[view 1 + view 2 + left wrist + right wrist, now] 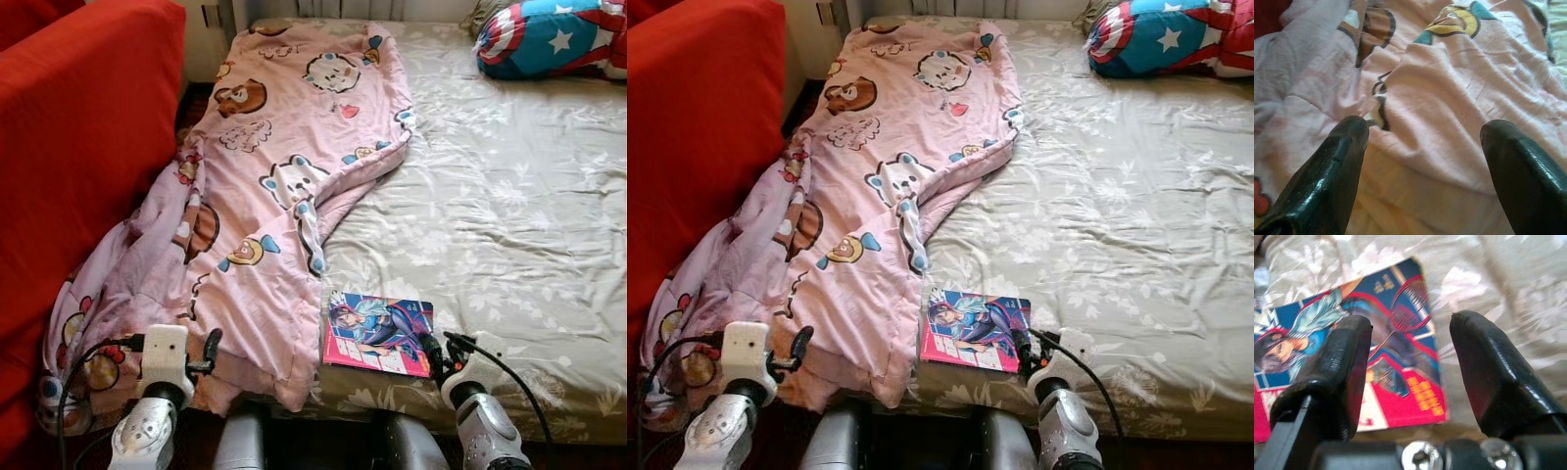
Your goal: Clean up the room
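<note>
Right gripper [438,354] spread wide, grasping nothing, poised at the near right corner of the comic book [377,332], about five o'clock from its cover; in the right wrist view, one finger [1337,367] over the cover, the other over bare sheet past the edge. Comic book lying flat at the bed's near edge, roughly six o'clock in the head view, its left side just beside the hem of the pink blanket [265,186]. Probably best done by sliding the lower finger under the corner, or nudging the book toward the mattress edge to win an overhang, then pinching well in from the edge so the thin cover neither bends nor slips. Worth keeping clear of the loose sheet [509,196], easily caught in the pinch. Left gripper [201,357] likewise spread and empty, hovering over the blanket at eight o'clock. Red sofa [78,147] at nine o'clock; star-patterned pillow [549,39] at one o'clock.
</note>
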### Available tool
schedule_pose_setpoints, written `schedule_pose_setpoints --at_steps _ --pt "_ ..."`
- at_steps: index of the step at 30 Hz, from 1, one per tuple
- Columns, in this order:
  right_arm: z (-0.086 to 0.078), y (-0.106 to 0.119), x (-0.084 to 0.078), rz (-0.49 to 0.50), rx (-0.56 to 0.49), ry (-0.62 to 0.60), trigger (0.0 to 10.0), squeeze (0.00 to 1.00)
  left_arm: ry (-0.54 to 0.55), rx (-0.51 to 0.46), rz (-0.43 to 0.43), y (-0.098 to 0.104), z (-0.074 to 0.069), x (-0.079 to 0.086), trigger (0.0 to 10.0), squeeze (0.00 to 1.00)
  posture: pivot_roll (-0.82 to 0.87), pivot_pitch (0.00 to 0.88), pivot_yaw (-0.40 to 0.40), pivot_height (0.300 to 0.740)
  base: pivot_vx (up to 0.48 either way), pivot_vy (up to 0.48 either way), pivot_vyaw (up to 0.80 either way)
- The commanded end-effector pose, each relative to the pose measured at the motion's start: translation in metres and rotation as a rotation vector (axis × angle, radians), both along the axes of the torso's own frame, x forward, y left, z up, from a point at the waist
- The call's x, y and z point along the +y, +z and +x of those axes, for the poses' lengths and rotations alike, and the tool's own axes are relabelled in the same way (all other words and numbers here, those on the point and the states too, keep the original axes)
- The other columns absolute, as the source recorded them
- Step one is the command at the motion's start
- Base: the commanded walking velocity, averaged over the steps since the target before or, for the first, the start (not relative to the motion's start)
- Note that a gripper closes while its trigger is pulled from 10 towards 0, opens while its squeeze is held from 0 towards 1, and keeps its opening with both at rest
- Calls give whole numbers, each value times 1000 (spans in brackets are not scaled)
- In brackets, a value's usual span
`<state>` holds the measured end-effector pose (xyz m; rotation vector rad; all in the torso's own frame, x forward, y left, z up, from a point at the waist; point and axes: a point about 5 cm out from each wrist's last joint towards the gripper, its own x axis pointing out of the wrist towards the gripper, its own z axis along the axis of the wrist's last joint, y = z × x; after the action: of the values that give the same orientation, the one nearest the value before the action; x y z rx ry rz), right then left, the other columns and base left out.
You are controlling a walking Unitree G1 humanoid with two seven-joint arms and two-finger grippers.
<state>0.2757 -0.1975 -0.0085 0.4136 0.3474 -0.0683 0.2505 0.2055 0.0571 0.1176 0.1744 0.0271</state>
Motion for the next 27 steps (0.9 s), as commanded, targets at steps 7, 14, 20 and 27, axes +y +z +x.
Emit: schedule_pose_setpoints --at_steps 7,14,20,27 --pt "-8 -2 -13 -37 -4 -63 10000 0 2 11 2 -7 5 0 10000 0 83 166 -31 583 0 0 0" --pt "-5 -2 -9 -47 4 -35 10000 0 4 13 6 -10 8 -1 10000 0 84 160 -26 583 0 0 0" --pt "1 1 -7 -39 13 -30 10000 0 26 -14 4 -6 16 1 10000 0 99 128 -60 583 0 0 0" --pt "5 2 -1 -16 28 -10 10000 0 43 -44 10 -4 16 -1 10000 0 113 136 -96 583 0 0 0"
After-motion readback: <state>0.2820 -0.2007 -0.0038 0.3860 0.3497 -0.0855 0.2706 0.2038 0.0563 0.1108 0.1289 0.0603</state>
